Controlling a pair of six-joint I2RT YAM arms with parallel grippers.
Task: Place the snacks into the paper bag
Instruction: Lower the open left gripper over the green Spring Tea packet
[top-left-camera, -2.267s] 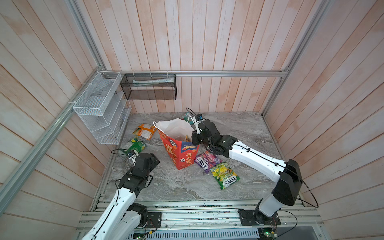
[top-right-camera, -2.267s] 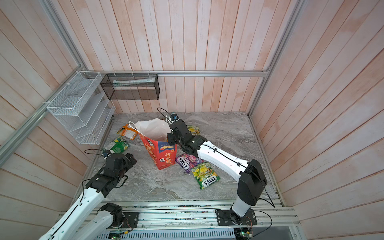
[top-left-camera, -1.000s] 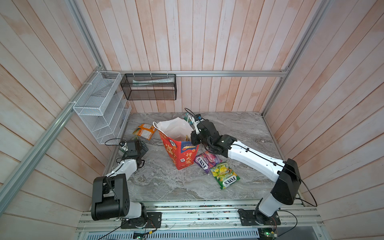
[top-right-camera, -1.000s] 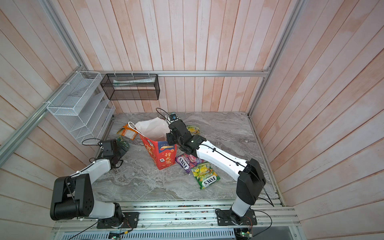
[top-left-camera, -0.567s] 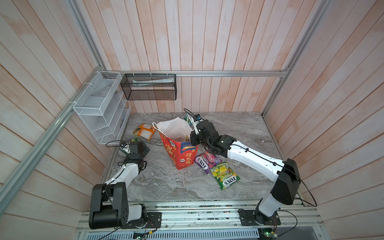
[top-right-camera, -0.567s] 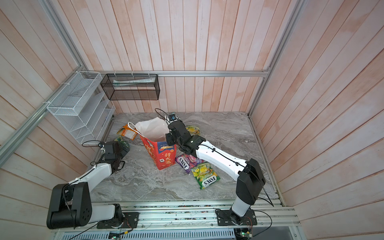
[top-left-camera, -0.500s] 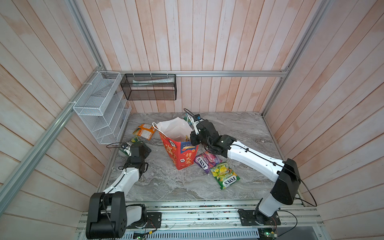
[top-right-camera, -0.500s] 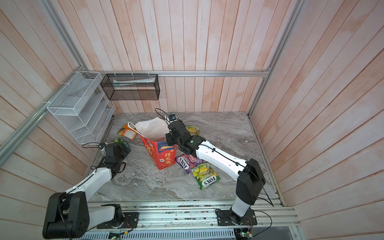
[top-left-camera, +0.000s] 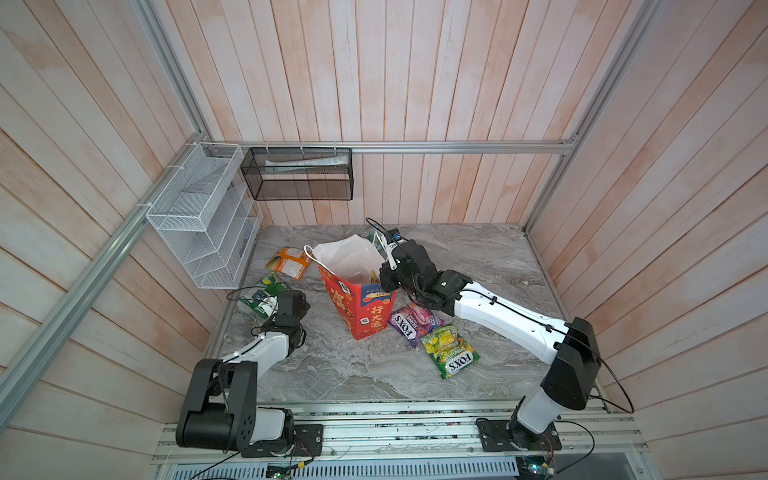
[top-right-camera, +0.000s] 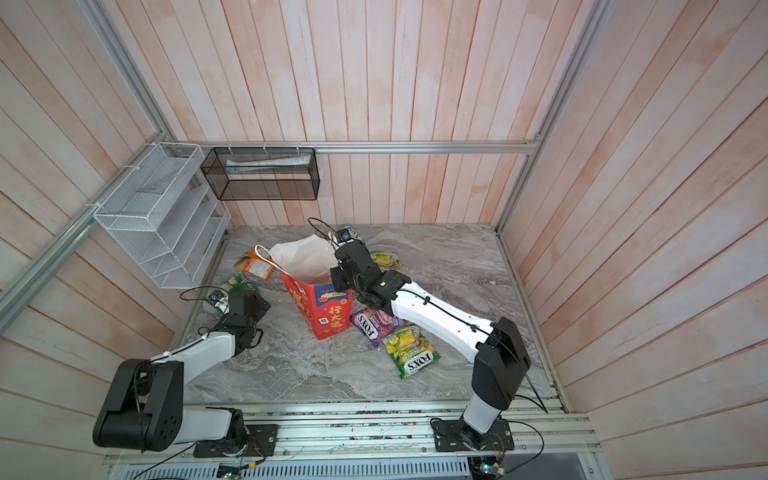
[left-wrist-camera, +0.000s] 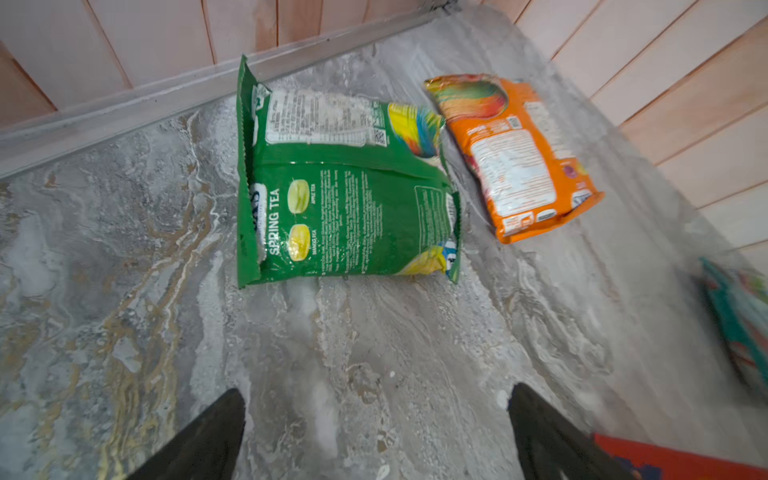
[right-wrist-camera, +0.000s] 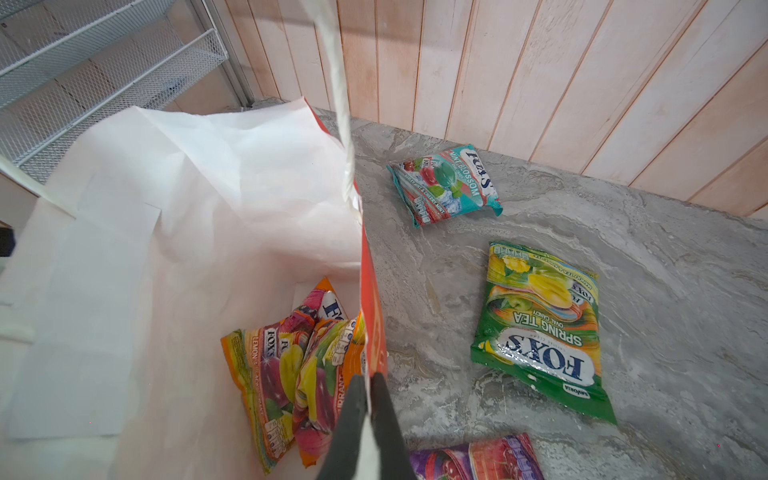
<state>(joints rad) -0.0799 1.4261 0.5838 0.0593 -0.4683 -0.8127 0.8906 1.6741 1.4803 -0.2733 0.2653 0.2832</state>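
The red paper bag (top-left-camera: 359, 307) (top-right-camera: 324, 309) stands open mid-table, white inside. My right gripper (right-wrist-camera: 369, 380) (top-left-camera: 384, 279) is shut on its right rim. Several orange pouches (right-wrist-camera: 291, 374) lie in the bag's bottom. My left gripper (left-wrist-camera: 374, 399) (top-left-camera: 291, 296) is open and holds nothing, low over the marble, a short way from a green pouch (left-wrist-camera: 345, 195) (top-left-camera: 275, 286). An orange pouch (left-wrist-camera: 515, 158) (top-left-camera: 289, 262) lies just beyond it. Right of the bag lie a purple pouch (top-left-camera: 411, 324), a yellow-green pouch (top-left-camera: 451, 351), a teal pouch (right-wrist-camera: 446, 185) and a green pouch (right-wrist-camera: 540, 328).
A white wire rack (top-left-camera: 199, 232) hangs on the left wall above the green pouch's corner. A black mesh basket (top-left-camera: 299, 178) hangs on the back wall. Wooden walls close three sides and a metal rail (top-left-camera: 374, 419) runs along the front.
My left arm has reached out to the back left, then its gripper has shifted slightly right beside the green pouch. The right gripper has kept its hold on the bag's rim.
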